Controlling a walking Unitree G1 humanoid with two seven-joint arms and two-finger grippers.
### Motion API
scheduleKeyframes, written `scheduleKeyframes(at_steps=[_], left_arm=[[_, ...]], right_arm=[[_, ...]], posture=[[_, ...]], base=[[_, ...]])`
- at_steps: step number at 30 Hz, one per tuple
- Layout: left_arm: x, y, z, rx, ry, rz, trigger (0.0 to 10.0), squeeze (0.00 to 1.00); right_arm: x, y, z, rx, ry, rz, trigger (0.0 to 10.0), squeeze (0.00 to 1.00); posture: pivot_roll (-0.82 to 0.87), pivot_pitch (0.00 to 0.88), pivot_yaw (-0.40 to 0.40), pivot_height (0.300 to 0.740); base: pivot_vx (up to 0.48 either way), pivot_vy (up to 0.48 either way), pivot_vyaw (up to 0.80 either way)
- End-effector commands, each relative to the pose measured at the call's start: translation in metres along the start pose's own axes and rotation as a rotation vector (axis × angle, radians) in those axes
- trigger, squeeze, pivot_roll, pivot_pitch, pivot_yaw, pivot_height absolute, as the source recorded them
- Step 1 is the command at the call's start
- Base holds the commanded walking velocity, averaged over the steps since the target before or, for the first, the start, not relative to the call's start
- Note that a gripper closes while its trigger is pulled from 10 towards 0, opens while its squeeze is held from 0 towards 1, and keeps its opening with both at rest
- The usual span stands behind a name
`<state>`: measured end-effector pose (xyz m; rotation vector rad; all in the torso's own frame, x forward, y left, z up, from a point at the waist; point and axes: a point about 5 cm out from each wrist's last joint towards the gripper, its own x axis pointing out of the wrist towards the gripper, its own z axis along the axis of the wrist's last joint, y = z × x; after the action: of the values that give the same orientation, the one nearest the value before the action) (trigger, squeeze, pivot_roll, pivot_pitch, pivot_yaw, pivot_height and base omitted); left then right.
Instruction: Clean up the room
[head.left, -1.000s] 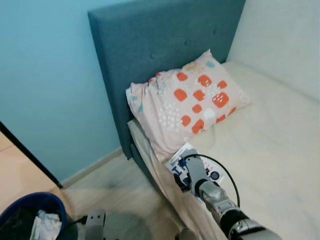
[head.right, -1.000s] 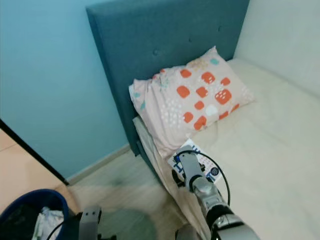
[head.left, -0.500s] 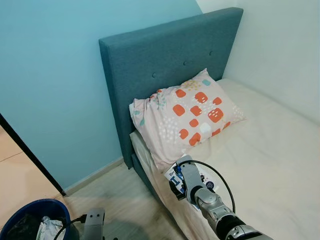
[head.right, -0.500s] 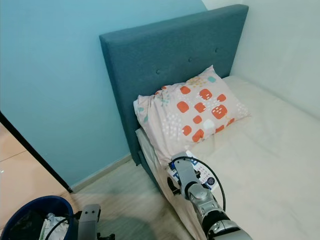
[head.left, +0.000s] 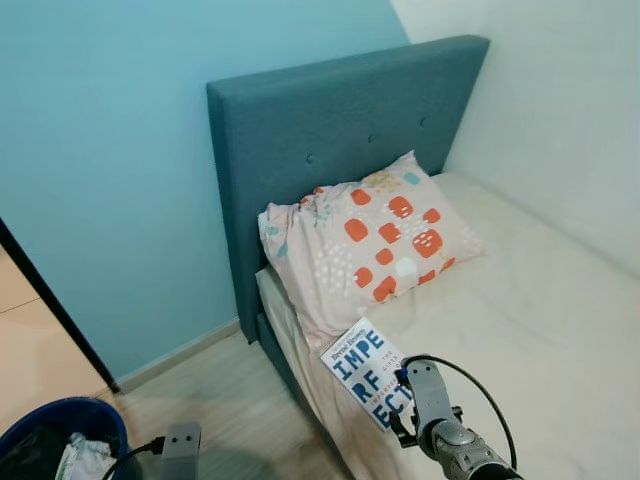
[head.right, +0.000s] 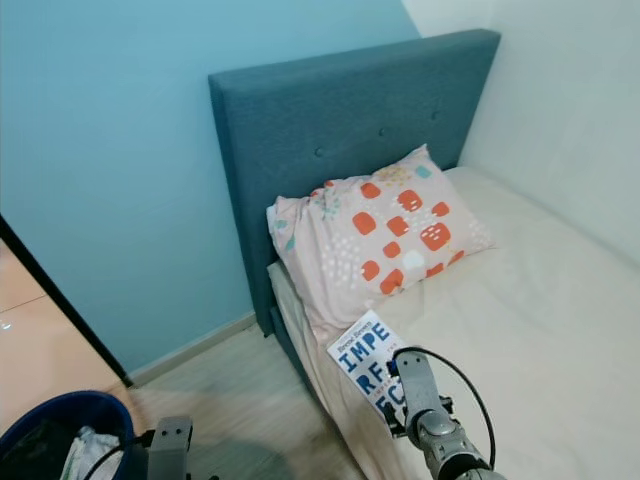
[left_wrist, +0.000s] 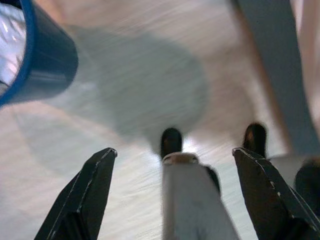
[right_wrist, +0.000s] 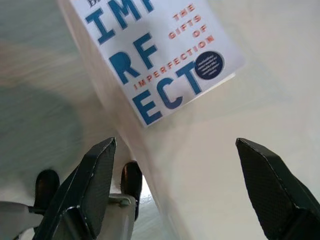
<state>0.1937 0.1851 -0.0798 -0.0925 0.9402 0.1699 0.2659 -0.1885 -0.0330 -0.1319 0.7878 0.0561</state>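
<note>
Book pickup step looks in hand: the book (head.left: 367, 372) lies flat at the bed (head.left: 540, 330) edge just below the patterned pillow (head.left: 365, 240), untouched, with the right pincer (right_wrist: 175, 185) hovering over it, fingers spread wide and empty. Right arm reaches forward low over the mattress edge, wrist pointing down at the cover; next move likely needs lowering and closing on the edge of the book. Left pincer (left_wrist: 175, 200) hangs open over the floor beside the blue bin (head.left: 55, 440), idle.
</note>
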Motion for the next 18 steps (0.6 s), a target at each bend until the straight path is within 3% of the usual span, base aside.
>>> scheduleKeyframes(at_steps=[1, 3, 5, 8, 9, 13, 14, 15, 18], left_arm=[[-0.001, 0.003, -0.01, -0.04, 0.03, 0.025, 10.0, 0.0], [-0.001, 0.003, -0.01, -0.051, 0.03, 0.027, 10.0, 0.0], [-0.005, 0.004, -0.028, 0.024, 0.079, 0.025, 10.0, 0.0], [-0.006, 0.004, -0.034, 0.058, 0.094, 0.021, 10.0, 0.0], [-0.008, 0.008, -0.04, 0.114, 0.101, 0.008, 10.0, 0.0], [-0.01, 0.014, -0.044, 0.148, 0.093, 0.003, 10.0, 0.0], [-0.011, 0.025, -0.045, 0.154, 0.084, 0.015, 10.0, 0.0], [-0.011, 0.025, -0.045, 0.154, 0.084, 0.015, 10.0, 0.0], [-0.013, 0.051, -0.038, 0.097, 0.059, 0.064, 10.0, 0.0]], right_arm=[[0.0, -0.002, 0.001, 0.016, -0.002, -0.003, 10.0, 0.0], [0.0, -0.002, 0.002, 0.014, -0.003, -0.002, 10.0, 0.0], [0.001, -0.001, 0.009, -0.043, -0.025, -0.02, 10.0, 0.0], [0.001, -0.001, 0.01, -0.038, -0.036, -0.026, 10.0, 0.0], [0.001, -0.003, 0.012, 0.021, -0.056, -0.035, 10.0, 0.0], [0.001, -0.004, 0.012, 0.072, -0.068, -0.035, 10.0, 0.0], [0.001, -0.002, 0.013, 0.097, -0.074, -0.021, 10.0, 0.0], [0.001, -0.002, 0.013, 0.097, -0.074, -0.021, 10.0, 0.0], [0.002, 0.003, 0.019, 0.074, -0.082, -0.009, 10.0, 0.0]], posture=[[-0.08, 0.065, -0.154, 0.74], [-0.07, 0.064, -0.154, 0.74], [-0.05, 0.051, -0.134, 0.74], [-0.03, 0.048, -0.126, 0.74], [0.02, 0.044, -0.115, 0.74], [0.05, 0.04, -0.104, 0.74], [0.08, 0.031, -0.092, 0.74], [0.08, 0.031, -0.092, 0.74], [0.05, 0.025, -0.079, 0.74]], base=[[0.0, 0.0, 0.0], [0.0, 0.0, 0.0], [0.0, 0.0, 0.0], [0.0, 0.0, 0.0], [0.0, 0.0, 0.0], [0.0, 0.0, 0.0], [0.0, 0.0, 0.0], [0.0, 0.0, 0.0], [0.0, 0.0, 0.0]])
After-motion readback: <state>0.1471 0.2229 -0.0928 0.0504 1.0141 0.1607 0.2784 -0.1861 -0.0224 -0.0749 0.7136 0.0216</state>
